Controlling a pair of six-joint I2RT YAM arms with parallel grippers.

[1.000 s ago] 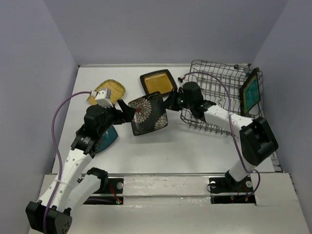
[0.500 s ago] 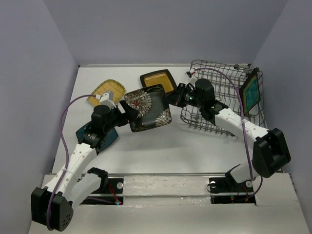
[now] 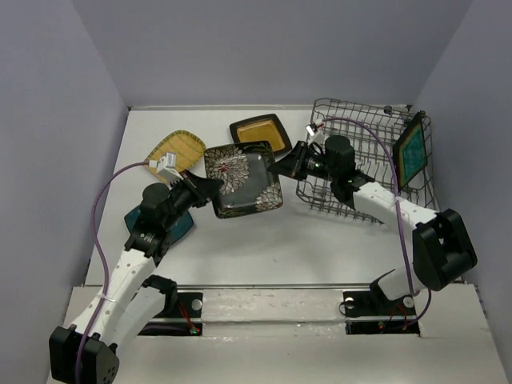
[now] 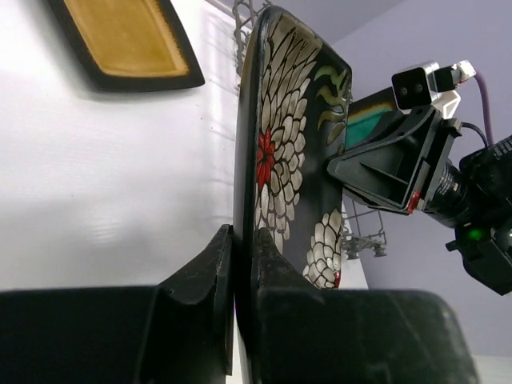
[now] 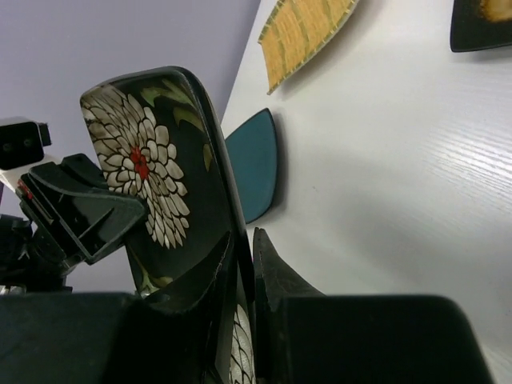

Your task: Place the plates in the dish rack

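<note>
The black floral plate (image 3: 242, 178) is held roughly level above the table between both arms. My left gripper (image 3: 210, 190) is shut on its left edge (image 4: 240, 240), and my right gripper (image 3: 280, 166) is shut on its right edge (image 5: 242, 240). The plate's flower face (image 4: 288, 152) shows in both wrist views (image 5: 152, 160). The amber plate (image 3: 260, 134) and the yellow-tan gridded plate (image 3: 178, 150) lie flat at the back. The plain dark teal plate (image 3: 170, 226) lies partly under my left arm. The teal plate with a brown rim (image 3: 412, 152) stands upright in the dish rack (image 3: 364, 128).
The grey wire rack fills the back right corner against the right wall. Purple walls close in the table on three sides. The amber plate (image 4: 128, 40) lies just behind the held plate. The dark teal plate (image 5: 254, 172) lies below and left of it.
My left gripper, open before, has shut on the floral plate's left edge. The plate has shifted slightly back and right with my right gripper still holding it.
</note>
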